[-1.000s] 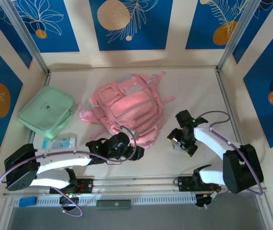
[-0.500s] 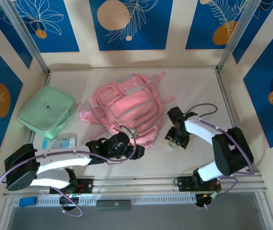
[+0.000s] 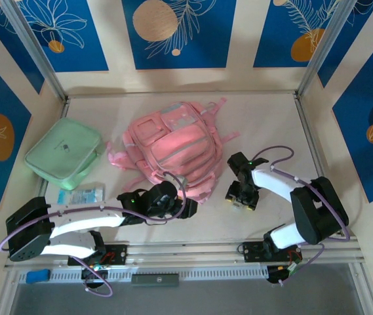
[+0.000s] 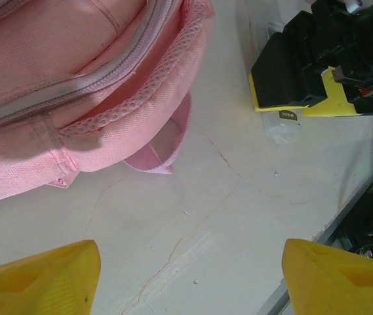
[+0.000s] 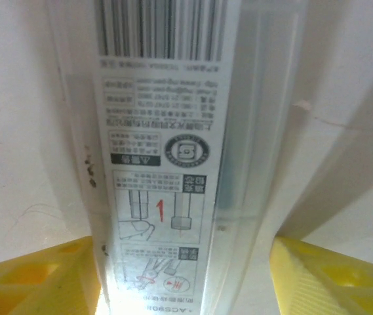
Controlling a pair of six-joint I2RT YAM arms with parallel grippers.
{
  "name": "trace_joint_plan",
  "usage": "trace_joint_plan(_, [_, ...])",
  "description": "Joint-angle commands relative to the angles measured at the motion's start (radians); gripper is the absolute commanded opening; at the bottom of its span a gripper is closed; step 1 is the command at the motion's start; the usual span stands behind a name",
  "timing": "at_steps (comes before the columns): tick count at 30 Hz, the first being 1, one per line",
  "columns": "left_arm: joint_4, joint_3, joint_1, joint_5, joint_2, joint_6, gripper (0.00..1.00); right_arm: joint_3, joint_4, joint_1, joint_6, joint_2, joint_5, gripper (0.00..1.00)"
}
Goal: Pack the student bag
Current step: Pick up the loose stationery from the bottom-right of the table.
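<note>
Right wrist, right gripper [image 5: 183, 282] closing on clear labelled pack [image 5: 166, 131]

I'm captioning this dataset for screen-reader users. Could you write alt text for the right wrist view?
A clear plastic package with a barcode and a printed instruction label lies on the pale table. The two yellow fingertips of the right claw closely flank its near end; whether they press it is unclear.
</note>
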Motion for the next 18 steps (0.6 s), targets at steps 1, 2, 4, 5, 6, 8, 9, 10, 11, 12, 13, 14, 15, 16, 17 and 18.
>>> trace_joint_plan(1, [-0.017, 0.016, -0.01, -0.016, -0.034, -0.018, 0.74, -0.027, 0.035, -0.02, -0.02, -0.005, -0.061, 0.62])
trace_joint_plan(2, [-0.02, 0.014, -0.009, -0.022, -0.042, -0.017, 0.74, -0.026, 0.034, -0.021, -0.024, -0.006, -0.064, 0.6])
trace_joint_plan(4, [-0.026, 0.012, -0.008, -0.037, -0.059, -0.008, 0.74, -0.02, 0.033, -0.018, -0.037, -0.019, -0.057, 0.57])
trace_joint_plan(5, [-0.032, 0.014, -0.008, -0.039, -0.066, -0.001, 0.75, -0.019, 0.033, -0.017, -0.045, -0.026, -0.053, 0.55])
trace_joint_plan(6, [-0.048, 0.02, -0.007, -0.048, -0.075, 0.01, 0.75, -0.018, 0.032, -0.022, -0.052, -0.033, -0.054, 0.55])
trace_joint_plan(8, [-0.111, 0.043, -0.008, -0.082, -0.091, 0.031, 0.76, -0.016, 0.031, -0.039, -0.069, -0.048, -0.073, 0.53])
trace_joint_plan(9, [-0.14, 0.056, -0.008, -0.101, -0.103, 0.051, 0.76, -0.018, 0.033, -0.047, -0.079, -0.057, -0.086, 0.52])
trace_joint_plan(10, [-0.169, 0.071, -0.006, -0.122, -0.116, 0.075, 0.77, -0.018, 0.028, -0.054, -0.087, -0.066, -0.091, 0.51])
trace_joint_plan(11, [-0.196, 0.086, -0.004, -0.144, -0.126, 0.097, 0.77, -0.018, 0.026, -0.06, -0.095, -0.074, -0.093, 0.51])
trace_joint_plan(12, [-0.233, 0.103, 0.0, -0.167, -0.134, 0.116, 0.78, -0.02, 0.026, -0.067, -0.105, -0.085, -0.098, 0.5])
trace_joint_plan(13, [-0.267, 0.122, 0.007, -0.187, -0.144, 0.148, 0.78, -0.021, 0.022, -0.075, -0.112, -0.097, -0.102, 0.5])
trace_joint_plan(14, [-0.299, 0.142, 0.018, -0.203, -0.149, 0.177, 0.79, -0.02, 0.012, -0.08, -0.114, -0.108, -0.103, 0.49])
trace_joint_plan(15, [-0.337, 0.165, 0.034, -0.225, -0.152, 0.207, 0.8, -0.018, 0.003, -0.084, -0.121, -0.124, -0.111, 0.49])
trace_joint_plan(16, [-0.37, 0.19, 0.056, -0.242, -0.15, 0.241, 0.8, -0.012, -0.01, -0.087, -0.127, -0.144, -0.111, 0.49])
trace_joint_plan(17, [-0.388, 0.208, 0.081, -0.242, -0.144, 0.272, 0.8, -0.005, -0.024, -0.088, -0.133, -0.159, -0.111, 0.49])
trace_joint_plan(18, [-0.396, 0.227, 0.115, -0.223, -0.136, 0.311, 0.8, 0.006, -0.039, -0.087, -0.14, -0.181, -0.108, 0.49])
